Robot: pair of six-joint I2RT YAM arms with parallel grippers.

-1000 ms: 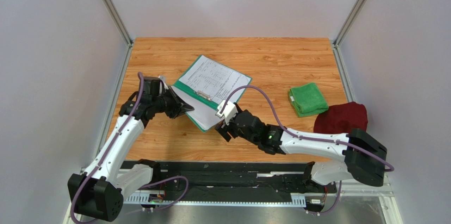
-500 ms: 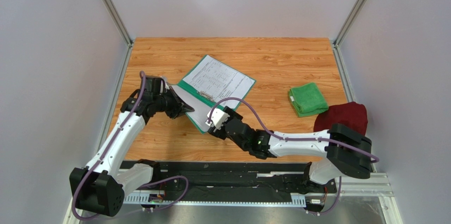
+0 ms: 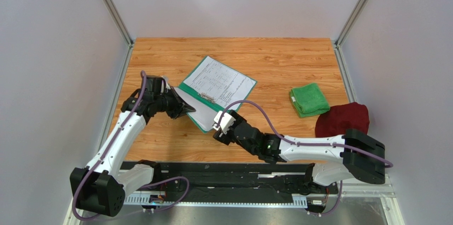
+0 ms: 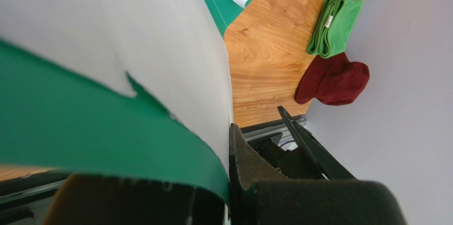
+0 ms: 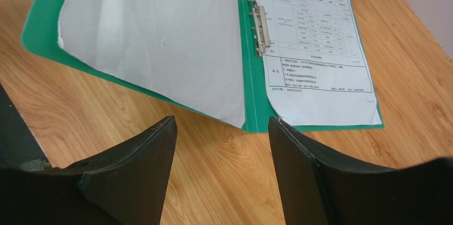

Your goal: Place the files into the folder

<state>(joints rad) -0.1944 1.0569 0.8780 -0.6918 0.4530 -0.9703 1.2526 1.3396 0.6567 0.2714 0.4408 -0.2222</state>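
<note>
1. The folder (image 5: 40,23) lies open on the table (image 3: 287,60), just left of centre in the top view. A printed sheet (image 5: 313,50) rests on its right half, its edge at the metal clip (image 5: 259,26). A blank-backed sheet (image 5: 154,34) covers the left half.
2. The left claw (image 3: 181,107) is clenched on the outer edge of the left cover. I cannot tell whether the blank-backed sheet is in that pinch too.
3. The right claw (image 5: 220,124) is released, jaws apart, well above bare wood just below the folder's near edge and touching nothing.
4. Risk: if the cover swings shut, the blank-backed sheet may slide out or crease, since nothing visibly pins it.
5. Risk: the thin cover may buckle, or the whole folder drag, because only one edge is gripped and nothing braces the other half.
6. The green cloth (image 3: 309,100) and dark red cloth (image 3: 343,119) lie close together at centre right, and are unlikely to interfere.
</note>
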